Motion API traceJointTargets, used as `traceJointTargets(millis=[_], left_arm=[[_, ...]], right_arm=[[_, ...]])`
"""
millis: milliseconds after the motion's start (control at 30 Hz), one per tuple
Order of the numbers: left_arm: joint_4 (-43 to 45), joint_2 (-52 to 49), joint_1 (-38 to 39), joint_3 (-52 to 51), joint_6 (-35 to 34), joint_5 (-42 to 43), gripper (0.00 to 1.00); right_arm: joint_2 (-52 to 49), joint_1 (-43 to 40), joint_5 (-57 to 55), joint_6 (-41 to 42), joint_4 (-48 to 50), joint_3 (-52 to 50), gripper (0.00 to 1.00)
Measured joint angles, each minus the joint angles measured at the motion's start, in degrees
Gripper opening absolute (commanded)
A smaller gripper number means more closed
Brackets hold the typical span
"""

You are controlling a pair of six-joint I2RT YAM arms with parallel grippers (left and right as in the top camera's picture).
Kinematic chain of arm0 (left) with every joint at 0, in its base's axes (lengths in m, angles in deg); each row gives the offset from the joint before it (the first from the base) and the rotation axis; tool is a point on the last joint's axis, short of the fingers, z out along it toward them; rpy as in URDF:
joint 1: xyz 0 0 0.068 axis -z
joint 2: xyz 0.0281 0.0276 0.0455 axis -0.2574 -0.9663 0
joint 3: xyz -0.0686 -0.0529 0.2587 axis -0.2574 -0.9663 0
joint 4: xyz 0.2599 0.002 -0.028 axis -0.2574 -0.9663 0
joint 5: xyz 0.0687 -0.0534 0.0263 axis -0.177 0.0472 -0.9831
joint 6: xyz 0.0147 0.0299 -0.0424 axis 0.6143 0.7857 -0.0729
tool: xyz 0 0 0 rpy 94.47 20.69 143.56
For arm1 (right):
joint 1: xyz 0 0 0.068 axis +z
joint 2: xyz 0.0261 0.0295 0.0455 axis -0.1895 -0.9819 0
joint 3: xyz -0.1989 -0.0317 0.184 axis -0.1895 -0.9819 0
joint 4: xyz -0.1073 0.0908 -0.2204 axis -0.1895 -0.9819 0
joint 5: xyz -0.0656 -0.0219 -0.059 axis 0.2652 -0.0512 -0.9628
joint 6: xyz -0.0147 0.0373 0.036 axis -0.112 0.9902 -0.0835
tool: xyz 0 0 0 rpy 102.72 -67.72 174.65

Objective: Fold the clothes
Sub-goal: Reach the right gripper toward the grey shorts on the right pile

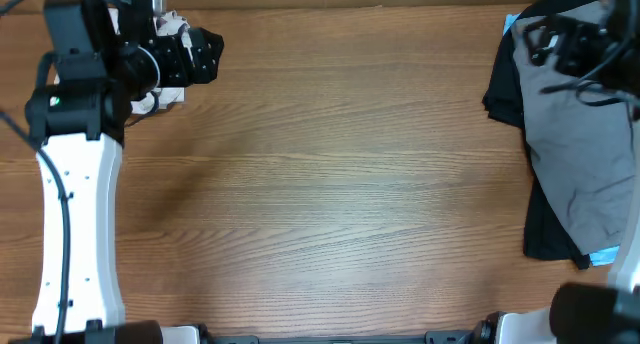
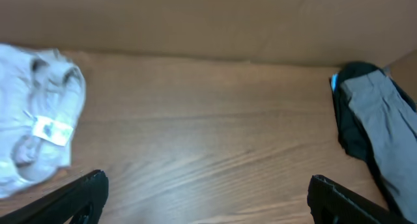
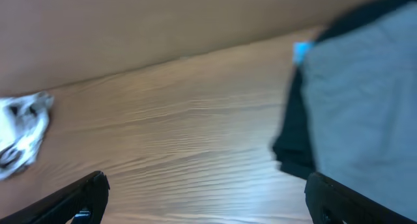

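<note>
The mid-grey shorts [image 1: 585,154] lie spread at the table's right edge on top of a black T-shirt [image 1: 505,89]. A crumpled cream garment [image 1: 168,92] lies at the far left, partly hidden under my left arm. In the left wrist view the cream garment [image 2: 36,120] shows a white label [image 2: 52,130], and the shorts [image 2: 384,120] and black T-shirt [image 2: 352,136] lie far right. My left gripper [image 1: 208,54] [image 2: 208,201] is open and empty above bare wood. My right gripper [image 1: 540,42] [image 3: 205,198] is open and empty, just left of the shorts [image 3: 365,87] and black T-shirt [image 3: 296,142].
A brown wall [image 2: 208,22] runs along the table's far edge. Small bright blue patches show beside the clothes at the top [image 1: 510,24] and bottom right [image 1: 602,256]. Wide wooden tabletop [image 1: 340,184] lies between the two arms.
</note>
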Motion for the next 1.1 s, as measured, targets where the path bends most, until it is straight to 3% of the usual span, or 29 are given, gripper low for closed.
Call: traceJointTargets(millis=[133, 333, 500, 733, 1100], left_arm=[[-0.7, -3.7, 0.0, 0.0, -2.2, 1.2, 1.00], [3.2, -7.8, 0.0, 0.0, -5.9, 1.7, 1.00], [11.5, -10.7, 0.0, 0.1, -11.3, 1.7, 1.00], [10.0, -18.9, 1.6, 0.5, -13.0, 1.6, 1.00], [10.5, -23.8, 5.3, 0.5, -12.1, -0.4, 1.00]], right_arm=[[-5.1, -5.7, -0.1, -0.2, 0.8, 0.0, 1.00], [-13.6, -6.9, -0.9, 0.7, 0.2, 0.4, 0.93], [-23.4, -2.3, -15.0, 0.6, -4.3, 0.6, 0.93], [-26.4, 1.4, -27.0, 0.6, -4.1, 0.6, 0.84], [-26.4, 1.7, -34.8, 0.7, -0.9, -5.3, 0.85]])
